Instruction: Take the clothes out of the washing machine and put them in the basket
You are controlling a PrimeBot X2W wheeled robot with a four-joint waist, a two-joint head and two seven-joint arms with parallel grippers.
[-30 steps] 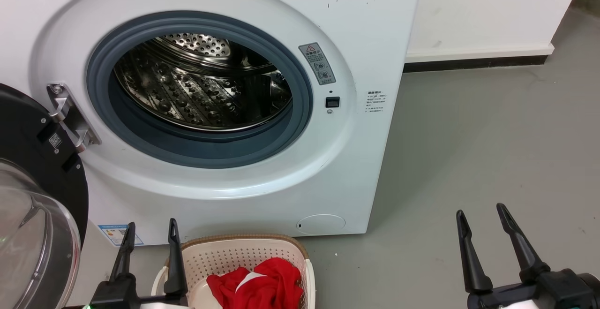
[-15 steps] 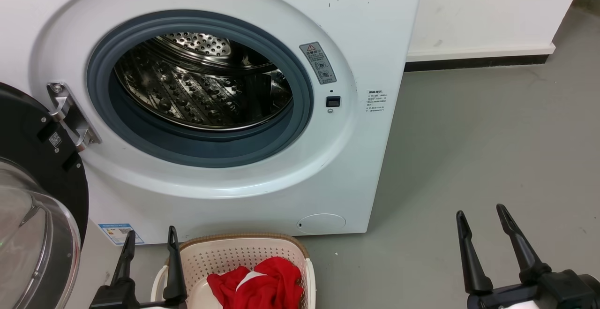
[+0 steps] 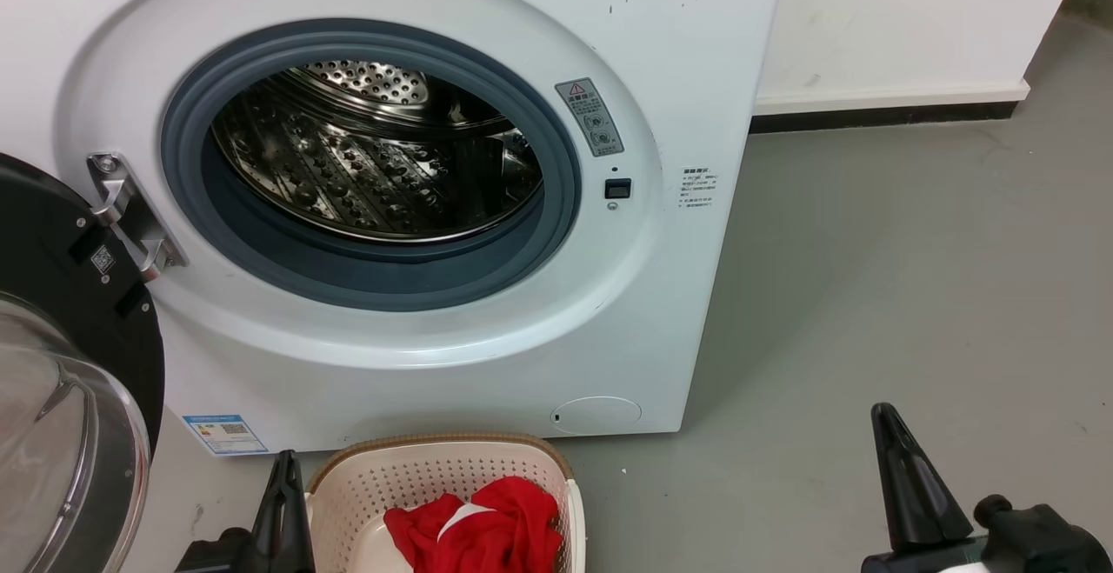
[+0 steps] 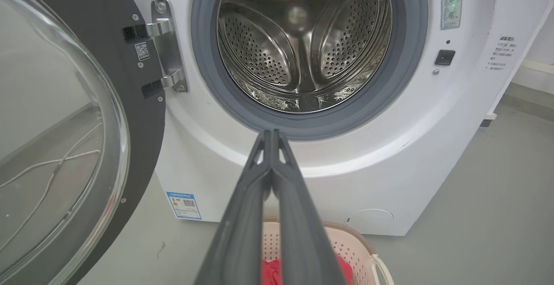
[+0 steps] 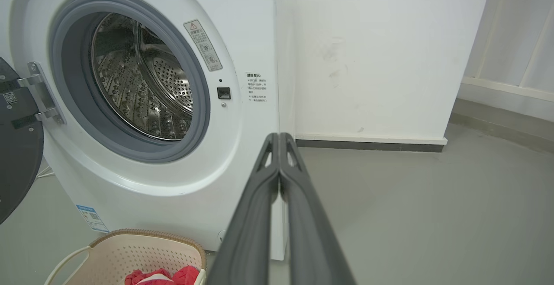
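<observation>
Basket [image 3: 435, 445] abuts(?) washer [image 3: 487, 369]; floor [image 3: 878, 295] rt open.

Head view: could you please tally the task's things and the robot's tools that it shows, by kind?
Washing machine: 1
Basket: 1
Red jersey: 1, lying in the basket
Tools: 2, the left tool and the right tool, both shut
Total: 5

Both end effectors [image 4: 272, 134] [image 5: 279, 137] closed, empty
</observation>
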